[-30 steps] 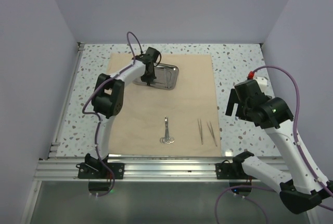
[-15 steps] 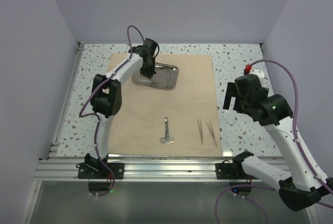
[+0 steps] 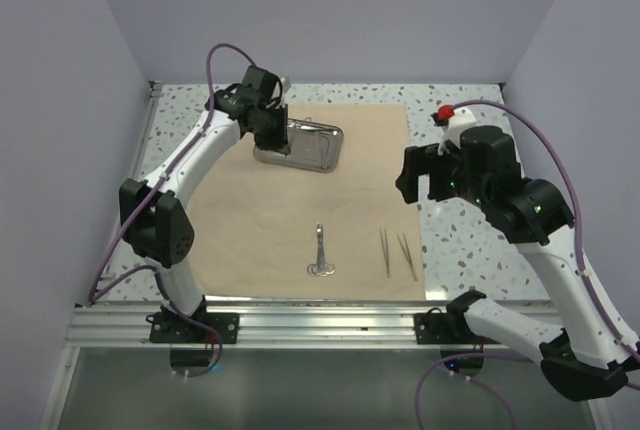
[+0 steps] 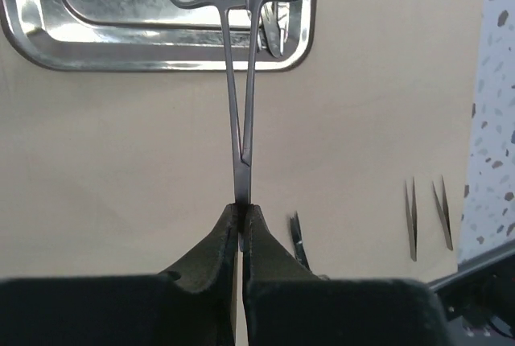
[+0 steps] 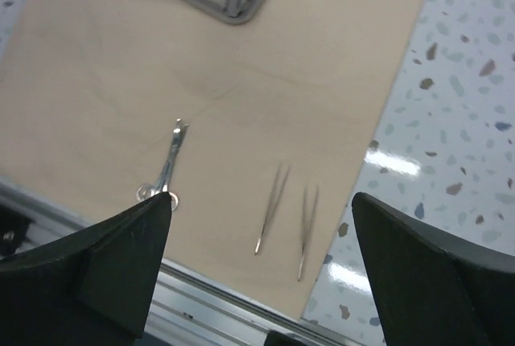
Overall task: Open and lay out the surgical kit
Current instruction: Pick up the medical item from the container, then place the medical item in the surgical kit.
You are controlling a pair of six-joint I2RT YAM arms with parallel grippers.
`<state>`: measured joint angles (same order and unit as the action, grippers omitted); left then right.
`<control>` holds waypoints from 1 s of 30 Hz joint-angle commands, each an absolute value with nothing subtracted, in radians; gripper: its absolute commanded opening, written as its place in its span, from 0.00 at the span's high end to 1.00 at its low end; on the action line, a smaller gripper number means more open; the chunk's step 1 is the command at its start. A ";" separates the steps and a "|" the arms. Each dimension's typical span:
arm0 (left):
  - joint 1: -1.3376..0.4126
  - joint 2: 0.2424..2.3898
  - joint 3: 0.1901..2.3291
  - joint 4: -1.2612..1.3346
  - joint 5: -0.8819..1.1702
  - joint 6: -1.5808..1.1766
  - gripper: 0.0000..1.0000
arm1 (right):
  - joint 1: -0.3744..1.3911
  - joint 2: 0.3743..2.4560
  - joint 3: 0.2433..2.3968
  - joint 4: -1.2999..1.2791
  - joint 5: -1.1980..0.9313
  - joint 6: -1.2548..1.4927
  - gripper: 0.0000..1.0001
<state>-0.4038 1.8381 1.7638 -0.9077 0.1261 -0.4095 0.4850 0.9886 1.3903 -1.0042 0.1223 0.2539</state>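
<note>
The tan wrap sheet (image 3: 330,200) lies flat and open on the table. The steel tray (image 3: 312,147) sits at its far left. My left gripper (image 3: 273,136) hangs over the tray's left end, shut on the tips of ring-handled steel scissors (image 4: 241,105); their handles reach over the tray (image 4: 48,40). The left wrist view shows the jaws (image 4: 241,211) pinched together. Another pair of scissors (image 3: 320,252) and two tweezers (image 3: 386,251) lie on the near part of the sheet. My right gripper (image 3: 415,178) is open and empty above the sheet's right edge, over the tweezers (image 5: 269,209).
More steel instruments (image 4: 272,8) lie in the tray. The speckled table (image 3: 460,130) surrounds the sheet. Grey walls close in the left, right and back. An aluminium rail (image 3: 300,315) runs along the near edge.
My left arm swung left and rose, still shut, over the tray's left end. My right arm moved left and forward, toward the sheet's right edge.
</note>
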 commanded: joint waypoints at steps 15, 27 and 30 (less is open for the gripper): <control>-0.555 1.360 1.617 -1.100 0.478 -0.626 1.00 | 1.078 1.012 1.351 -0.980 0.060 -0.098 0.02; -0.560 1.132 1.473 -1.316 0.479 -0.657 1.00 | 1.302 1.045 1.431 -0.930 0.558 -0.204 0.02; -0.561 1.103 1.422 -1.316 0.503 -0.652 1.00 | 1.307 1.046 1.451 -0.896 0.563 -0.242 0.02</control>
